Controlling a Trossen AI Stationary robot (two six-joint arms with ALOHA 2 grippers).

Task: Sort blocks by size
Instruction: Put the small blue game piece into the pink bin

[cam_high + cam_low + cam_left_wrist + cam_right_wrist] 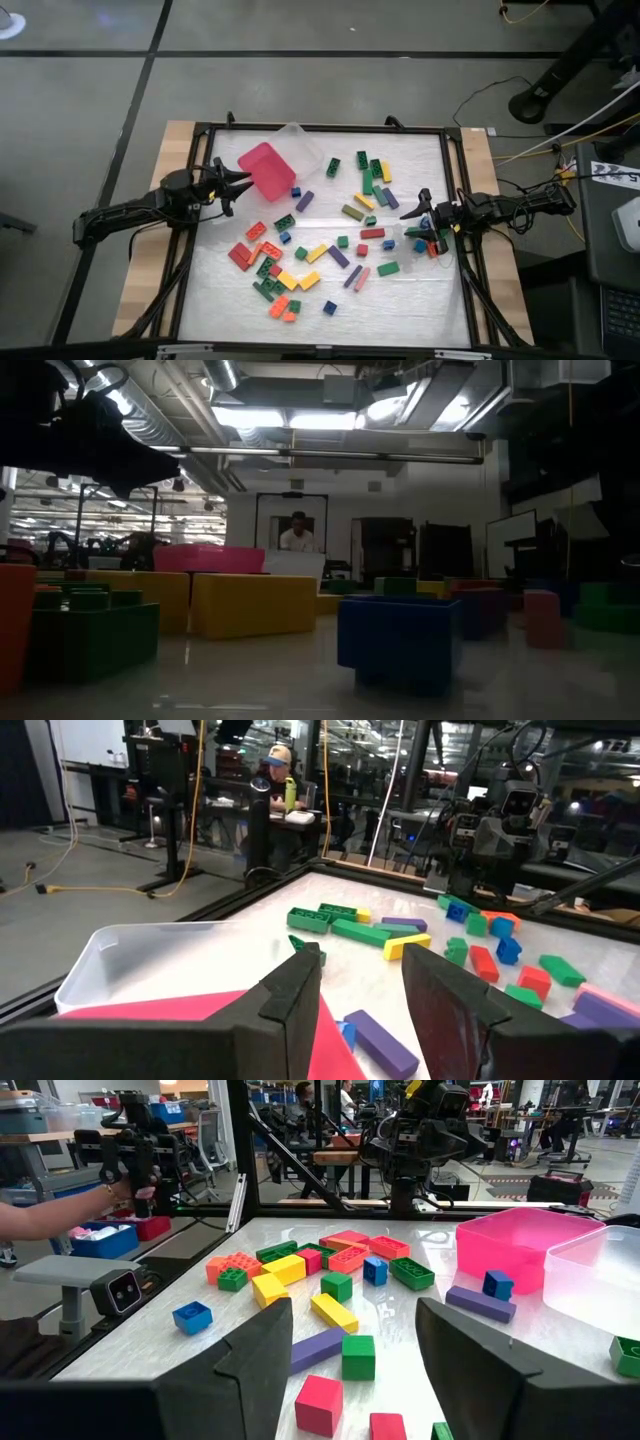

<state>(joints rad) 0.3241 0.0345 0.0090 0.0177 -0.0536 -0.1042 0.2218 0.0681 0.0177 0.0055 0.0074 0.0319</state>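
A: How far along was the sorting?

B: Barely started, by my judgement; the blocks (320, 250) lay scattered across the middle of the surface (420, 290), long bars mixed with short squares; the pink tray (267, 168) and the clear tray (303, 145) at eleven o'clock looked empty in the high view.

A: And the fingers?

B: The left gripper (240, 184) sat at nine o'clock just beside the pink tray, fingers (290, 995) spread with nothing between them; the nearest blocks, a blue and a purple one, lay just ahead; the right gripper (408, 212) sat at three o'clock, fingers (255, 1350) spread and empty, a small cluster of blocks close beside it.
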